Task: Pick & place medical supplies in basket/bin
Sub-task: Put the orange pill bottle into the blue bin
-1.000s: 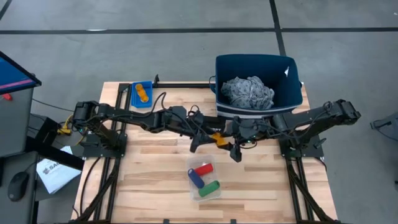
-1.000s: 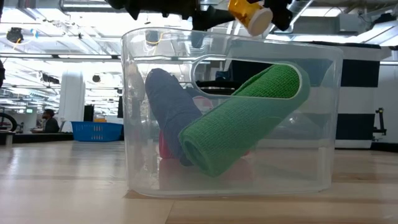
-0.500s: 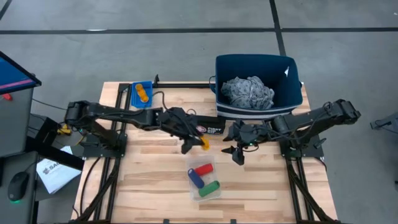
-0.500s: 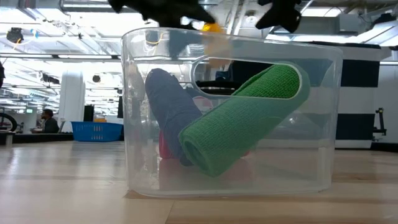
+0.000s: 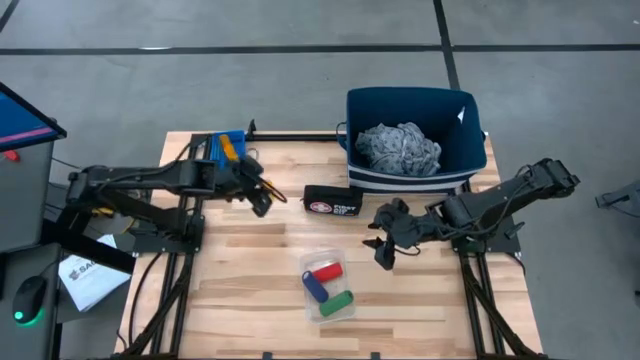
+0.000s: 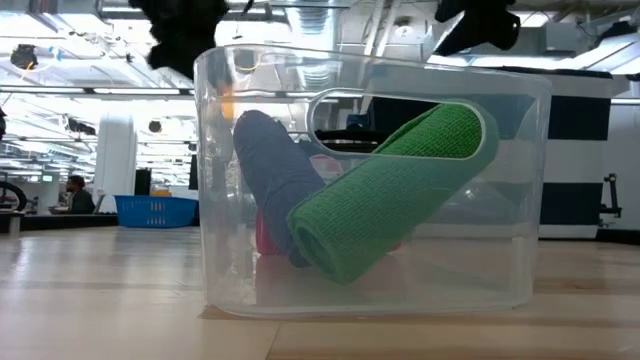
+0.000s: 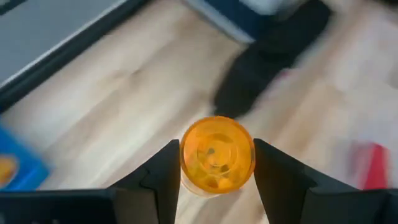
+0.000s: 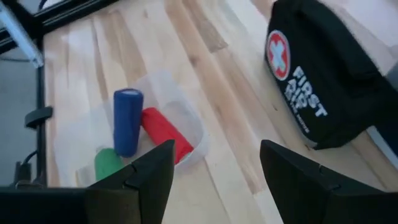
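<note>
My left gripper (image 5: 262, 196) is over the table's left part, near the far edge, shut on a small orange pill bottle (image 7: 217, 152). My right gripper (image 5: 382, 247) is open and empty over the table's right half, right of a clear tub (image 5: 328, 287) that holds the red roll (image 8: 165, 133), blue roll (image 8: 127, 120) and green roll (image 8: 107, 163). The navy-blue bin (image 5: 462, 150) stands at the far right with the grey mottled cloth (image 5: 398, 147) lying in it. More orange bottles lie in a small blue tray (image 5: 228, 150) at the far left. My left gripper pinches the orange bottle by its round side (image 7: 185, 155) between its two fingers. The bottle lies along the fingers and shows one round end (image 7: 217, 149) to the wrist camera. It is lifted clear of the table.
A black first-aid pouch (image 5: 333, 201) lies on the table between the two grippers, in front of the bin. The clear tub stands close to the low camera (image 6: 370, 180) and fills most of its view. Bare wood lies around the tub.
My left gripper has drawn back from the table's middle, next to my right gripper, toward the left and far edge, carrying the orange bottle clear of the table. My right gripper has stayed nearly where it was.
</note>
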